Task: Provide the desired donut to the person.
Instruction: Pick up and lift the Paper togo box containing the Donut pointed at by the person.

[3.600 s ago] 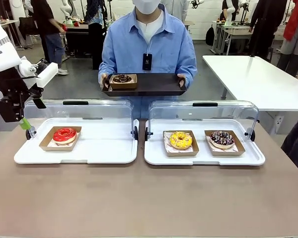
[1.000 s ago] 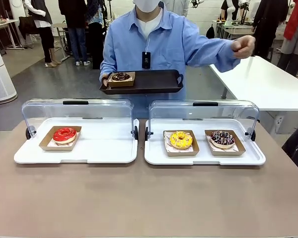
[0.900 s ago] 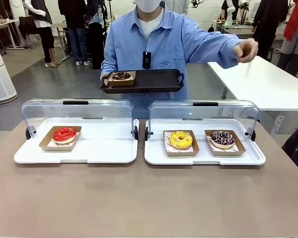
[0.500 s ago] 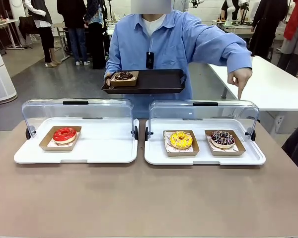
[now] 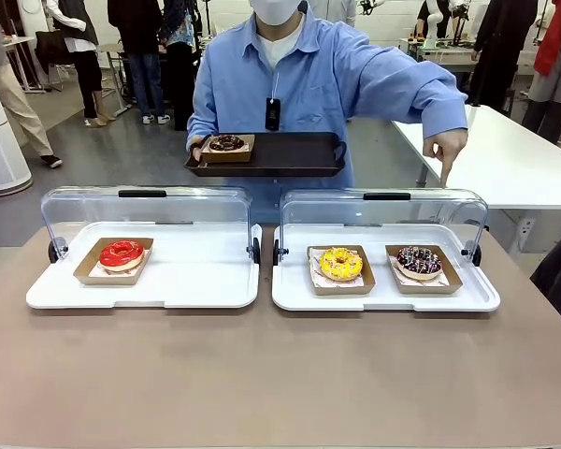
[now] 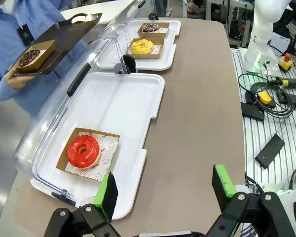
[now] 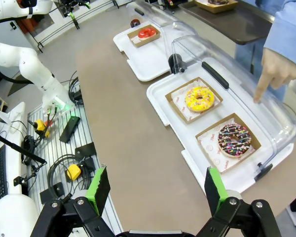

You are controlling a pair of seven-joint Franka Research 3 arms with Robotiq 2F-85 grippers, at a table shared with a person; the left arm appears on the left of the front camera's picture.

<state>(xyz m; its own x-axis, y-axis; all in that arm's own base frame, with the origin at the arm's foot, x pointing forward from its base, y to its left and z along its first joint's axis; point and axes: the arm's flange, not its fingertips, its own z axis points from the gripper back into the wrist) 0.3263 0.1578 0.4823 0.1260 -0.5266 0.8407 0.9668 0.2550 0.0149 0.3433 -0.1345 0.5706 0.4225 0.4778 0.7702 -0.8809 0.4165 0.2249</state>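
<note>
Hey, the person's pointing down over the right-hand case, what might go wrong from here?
1. The pointing hand hangs over the raised lid behind the sprinkled chocolate donut, but the yellow donut sits right beside it, so the wrong one might get picked.
2. That hand is close to the lid; an arm reaching in could bump either.
3. The black tray, held one-handed, is loaded at one end; a box set down hard may tip it.

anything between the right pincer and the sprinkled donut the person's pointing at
Nothing visible: the clear lid is swung back behind the sprinkled donut, leaving the side toward the open right pincer clear. That lid stands between the donut and the person's black tray.
</note>
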